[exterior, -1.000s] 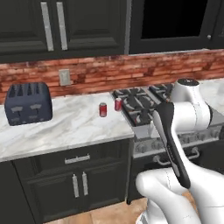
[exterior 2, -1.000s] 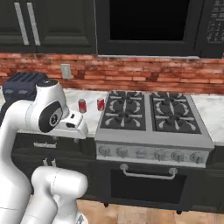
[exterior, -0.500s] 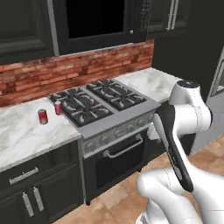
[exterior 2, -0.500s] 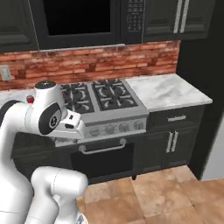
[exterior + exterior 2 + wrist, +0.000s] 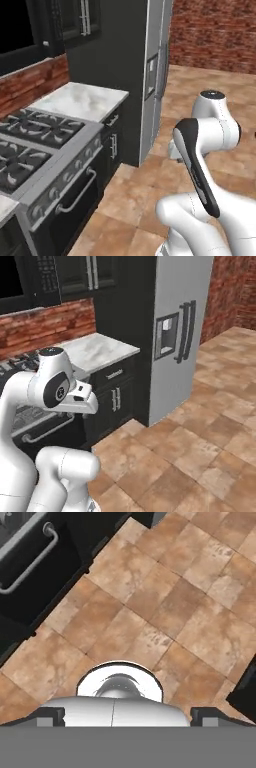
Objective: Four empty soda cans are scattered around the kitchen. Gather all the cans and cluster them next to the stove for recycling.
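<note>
tall grey steel refrigerator (image 5: 182,331) ahead; stainless steel stove with black grates (image 5: 37,150) at left, beside marble counter (image 5: 82,100). my base has turned away from the cans. they are light, thin-walled, slick: grip mid-body, gently. claw (image 5: 127,717) is spread wide, holding nothing.

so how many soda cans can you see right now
0. None sit on the marble counter right of the stove, on the stove top, or on the tiled floor. Some may be out of frame.
</note>
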### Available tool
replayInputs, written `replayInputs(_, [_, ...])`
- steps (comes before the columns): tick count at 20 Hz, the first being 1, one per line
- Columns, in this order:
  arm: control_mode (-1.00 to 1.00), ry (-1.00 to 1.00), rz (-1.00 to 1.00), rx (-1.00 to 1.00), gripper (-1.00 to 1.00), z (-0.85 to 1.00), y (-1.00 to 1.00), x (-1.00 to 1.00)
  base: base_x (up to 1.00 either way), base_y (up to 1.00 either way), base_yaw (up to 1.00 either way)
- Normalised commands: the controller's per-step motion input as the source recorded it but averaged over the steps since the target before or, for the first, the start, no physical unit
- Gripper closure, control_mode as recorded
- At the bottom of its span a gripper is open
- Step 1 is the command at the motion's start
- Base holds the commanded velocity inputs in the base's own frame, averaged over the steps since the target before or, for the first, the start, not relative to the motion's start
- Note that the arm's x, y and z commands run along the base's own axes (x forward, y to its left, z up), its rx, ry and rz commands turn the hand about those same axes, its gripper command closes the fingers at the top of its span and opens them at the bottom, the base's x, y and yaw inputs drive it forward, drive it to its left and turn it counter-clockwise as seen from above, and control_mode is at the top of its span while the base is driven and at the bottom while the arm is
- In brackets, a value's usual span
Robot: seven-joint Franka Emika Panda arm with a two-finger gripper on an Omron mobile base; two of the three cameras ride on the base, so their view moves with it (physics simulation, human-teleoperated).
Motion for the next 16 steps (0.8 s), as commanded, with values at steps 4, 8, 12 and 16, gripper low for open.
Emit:
replayInputs(4, [1.0,0.0,0.0,0.0,-1.0,0.0,0.0,0.0,0.0,0.0,-0.89])
replayInputs(8, [1.0,0.0,0.0,0.0,-1.0,0.0,0.0,0.0,0.04,0.0,-0.88])
replayInputs(12, [1.0,0.0,0.0,0.0,-1.0,0.0,0.0,0.0,0.06,0.0,-0.87])
replayInputs(16, [1.0,0.0,0.0,0.0,-1.0,0.0,0.0,0.0,0.14,-0.13,-0.75])
